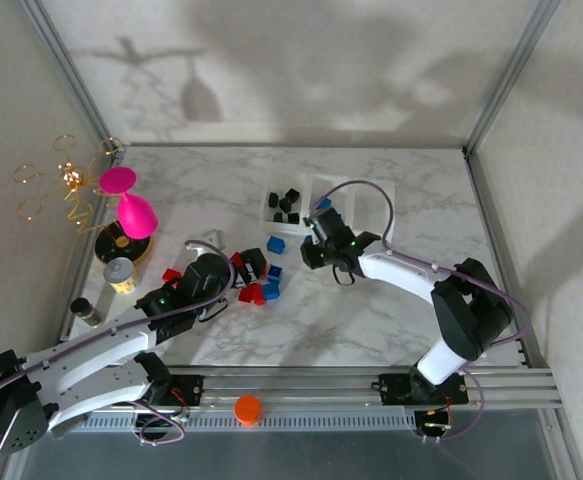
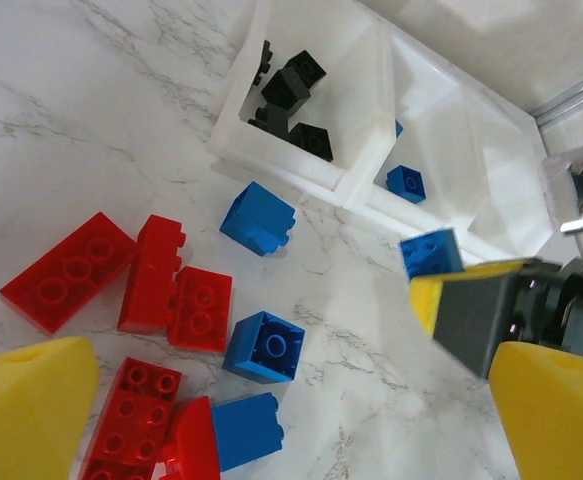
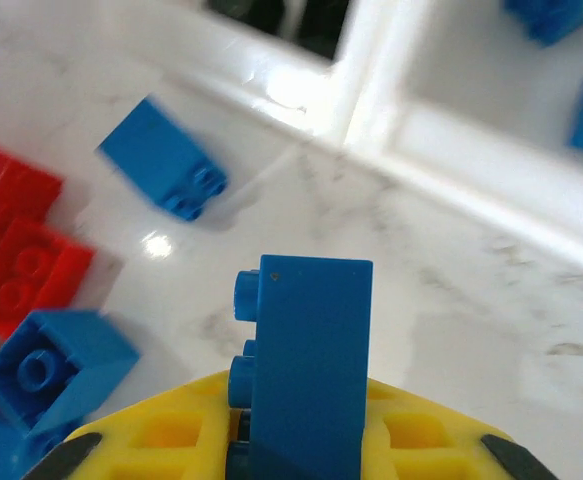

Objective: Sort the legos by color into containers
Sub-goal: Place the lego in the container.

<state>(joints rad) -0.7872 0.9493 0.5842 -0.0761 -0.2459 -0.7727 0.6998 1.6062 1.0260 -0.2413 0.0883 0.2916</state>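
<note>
On the white marble table (image 1: 371, 310), three opaque white plastic trays (image 1: 371, 205) sit upper middle. Left pincer (image 2: 291, 410) gapes wide over loose red and blue plastic bricks (image 2: 68, 272). Right pincer (image 3: 299, 445) squeezes a small blue plastic brick (image 3: 311, 350) by its studded top and underside; it looks light, hard, slippery
</note>
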